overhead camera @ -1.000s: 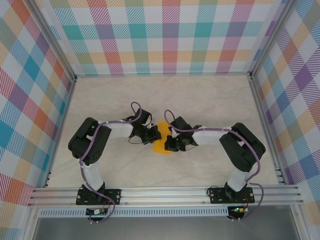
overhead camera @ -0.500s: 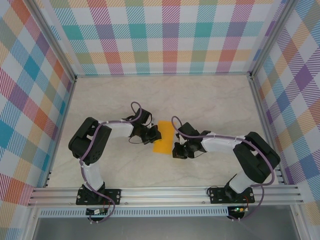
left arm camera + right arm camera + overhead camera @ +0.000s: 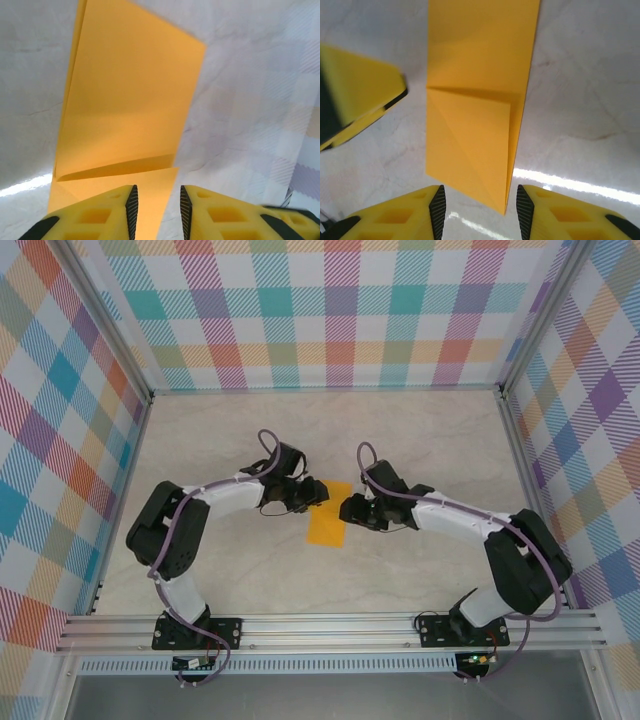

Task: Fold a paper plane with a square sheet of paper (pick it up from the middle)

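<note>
Observed square sheet of paper [image 3: 326, 525] flat on table [image 3: 420, 440], folded into a narrow rectangle (probably awaiting next crease); left gripper [image 3: 157, 200] barely parted, right gripper [image 3: 480, 200] wider, neither gripping.

- Square sheet of paper [image 3: 327, 525]: plain orange-yellow, unmarked.
- Counter [image 3: 430, 440]: pale cream with faint grey marble veins.
- Walls [image 3: 330, 310]: white plaid crossed with teal, orange, purple, pink and yellow.
- Left end effector [image 3: 156, 210] and right end effector [image 3: 480, 210]: yellow, black ribbed inner faces.
- Left arm [image 3: 225, 495] and right arm [image 3: 455, 520]: white links, black joints, purple cables.
</note>
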Robot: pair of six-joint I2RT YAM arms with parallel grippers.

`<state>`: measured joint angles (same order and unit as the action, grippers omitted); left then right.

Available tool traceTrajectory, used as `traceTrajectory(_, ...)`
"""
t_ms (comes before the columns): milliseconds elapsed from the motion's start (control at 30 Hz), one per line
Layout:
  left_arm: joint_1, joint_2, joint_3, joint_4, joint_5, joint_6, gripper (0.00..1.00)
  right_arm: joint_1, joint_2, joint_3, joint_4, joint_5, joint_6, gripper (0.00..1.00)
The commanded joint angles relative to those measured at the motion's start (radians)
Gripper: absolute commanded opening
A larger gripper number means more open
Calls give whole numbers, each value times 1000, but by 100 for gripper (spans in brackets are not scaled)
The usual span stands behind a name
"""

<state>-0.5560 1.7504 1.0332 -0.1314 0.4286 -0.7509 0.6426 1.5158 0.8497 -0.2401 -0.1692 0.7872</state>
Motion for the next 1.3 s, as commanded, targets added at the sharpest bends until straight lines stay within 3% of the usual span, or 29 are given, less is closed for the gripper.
traceTrajectory(0,-9,-75,-73,-3,-69,-48,35,-39,71,57,35,-82,-53,46)
traceTrajectory(167,-8,-107,-175,108,-71,-125,37,-72,182,147,-10,-148,-190,44)
traceTrajectory(500,-28,-100,-230,228,-45,-165,37,-116,317,213,12,-256,-280,37)
traceTrajectory(1033,-46,-50,-273,310,-57,-179,37,-116,346,206,9,-351,-323,37)
traceTrajectory(1267,-48,-39,-283,338,-54,-185,36,-118,331,195,6,-328,-322,16)
